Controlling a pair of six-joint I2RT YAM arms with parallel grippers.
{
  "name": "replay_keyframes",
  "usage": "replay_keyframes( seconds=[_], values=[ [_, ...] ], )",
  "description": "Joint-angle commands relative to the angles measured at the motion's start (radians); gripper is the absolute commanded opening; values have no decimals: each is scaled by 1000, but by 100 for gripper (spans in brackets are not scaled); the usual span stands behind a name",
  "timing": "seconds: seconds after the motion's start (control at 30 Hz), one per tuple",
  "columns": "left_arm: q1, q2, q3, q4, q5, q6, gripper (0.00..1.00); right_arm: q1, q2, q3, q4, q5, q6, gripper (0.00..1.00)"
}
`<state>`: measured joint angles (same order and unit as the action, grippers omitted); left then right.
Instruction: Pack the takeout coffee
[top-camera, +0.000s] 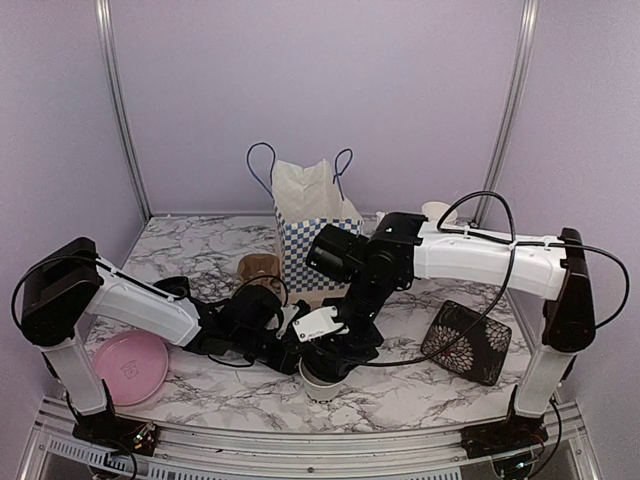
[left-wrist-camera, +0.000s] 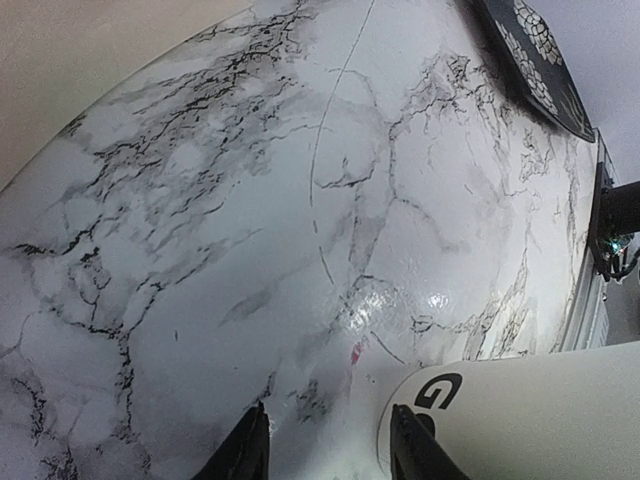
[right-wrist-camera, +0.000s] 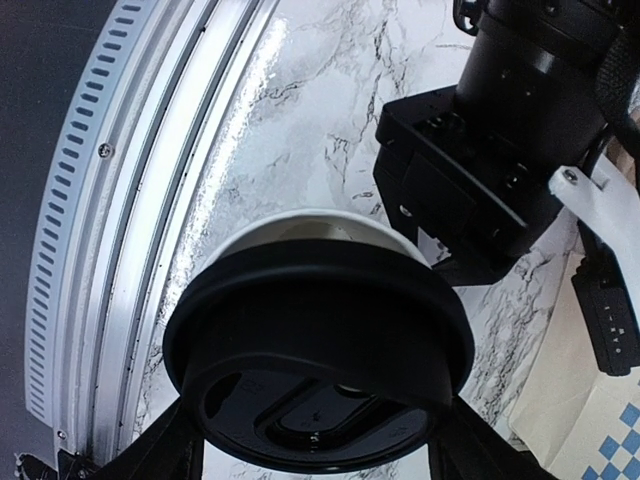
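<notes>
Right gripper (right-wrist-camera: 320, 445) is clamping the black lid (right-wrist-camera: 310, 330), which is tilted at the mouth of the white cup (right-wrist-camera: 320, 225) directly beneath, on the worktop (top-camera: 420, 390). Left gripper (left-wrist-camera: 330, 445) is crowding in just beside that cup, fingers apart with marble showing between. Checkered bag (top-camera: 310, 235) and pulp carrier (top-camera: 258, 268) are standing beyond both grippers.

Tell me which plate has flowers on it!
The black square plate on the right has white flowers. The other plate, on the left, is round and pink.
</notes>
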<state>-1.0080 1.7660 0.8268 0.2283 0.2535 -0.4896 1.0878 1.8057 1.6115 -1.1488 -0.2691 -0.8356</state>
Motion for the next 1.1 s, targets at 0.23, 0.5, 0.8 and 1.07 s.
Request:
replay_keyframes(
  seconds=[0.23,0.5,0.8,1.07],
  values=[
    [-1,-4,3,12,-27,-14,42,33,44,44,-50,45,28,70],
    [0,-6,-4,11,-37,-20,42,37,48,62,-46,33,38,78],
    [3,-25,-28,11,-53,-23,42,37,37,100,-55,-2,42,87],
    [6,-165,-50,-172,-162,-67,48,33,-20,92,-57,25,45,92]
  ],
)
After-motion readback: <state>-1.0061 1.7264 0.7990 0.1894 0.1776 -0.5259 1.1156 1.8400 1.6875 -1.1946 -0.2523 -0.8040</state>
